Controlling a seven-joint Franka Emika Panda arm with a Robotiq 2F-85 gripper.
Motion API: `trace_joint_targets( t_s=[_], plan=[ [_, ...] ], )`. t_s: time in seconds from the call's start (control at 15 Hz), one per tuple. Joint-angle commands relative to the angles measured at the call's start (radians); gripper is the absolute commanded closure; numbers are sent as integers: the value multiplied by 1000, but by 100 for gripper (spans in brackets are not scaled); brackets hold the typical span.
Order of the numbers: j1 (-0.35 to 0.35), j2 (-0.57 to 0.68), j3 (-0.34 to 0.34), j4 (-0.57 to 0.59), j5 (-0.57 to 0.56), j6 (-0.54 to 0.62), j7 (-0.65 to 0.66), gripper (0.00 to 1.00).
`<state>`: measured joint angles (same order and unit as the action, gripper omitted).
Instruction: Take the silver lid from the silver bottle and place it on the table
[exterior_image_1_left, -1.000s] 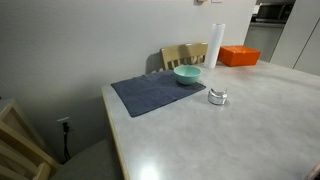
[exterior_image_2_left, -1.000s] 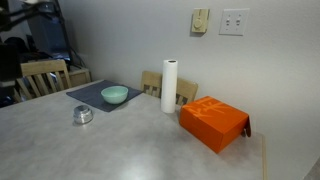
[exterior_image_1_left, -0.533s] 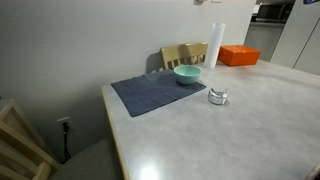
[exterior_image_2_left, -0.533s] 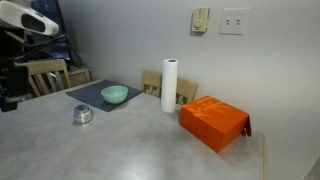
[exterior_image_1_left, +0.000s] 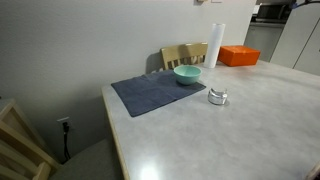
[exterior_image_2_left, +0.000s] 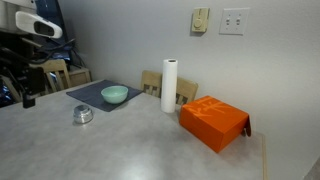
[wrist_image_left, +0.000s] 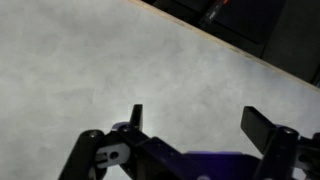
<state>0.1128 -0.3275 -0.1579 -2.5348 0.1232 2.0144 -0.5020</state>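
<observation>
The squat shiny silver bottle (exterior_image_1_left: 217, 98) stands on the pale table (exterior_image_1_left: 180, 140), its flat lid (exterior_image_1_left: 218, 93) on, while the gripper (wrist_image_left: 197, 120) gapes wide

no readable text, no labels, no numbers — nothing legible on any surface

At the upper left of an exterior view I see my arm (exterior_image_2_left: 36, 24): a rounded white shell over black joints. Along the bottom of the wrist view, my gripper (wrist_image_left: 198, 120) is matte black, with two blocky fingers (wrist_image_left: 262, 124) and pale grey linkage pieces.
</observation>
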Motion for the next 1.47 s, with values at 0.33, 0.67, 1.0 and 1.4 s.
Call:
trace_joint_targets(
  t_s=[0.33,0.67,1.0,1.4],
  plan=[
    [65,356,156,83,62,244,-256,0],
    [35,386,217,99,42,219,-253,0],
    [30,419,227,87,-46,409,-184,0],
    [15,593,268,195,-110,483,-188,0]
  ],
)
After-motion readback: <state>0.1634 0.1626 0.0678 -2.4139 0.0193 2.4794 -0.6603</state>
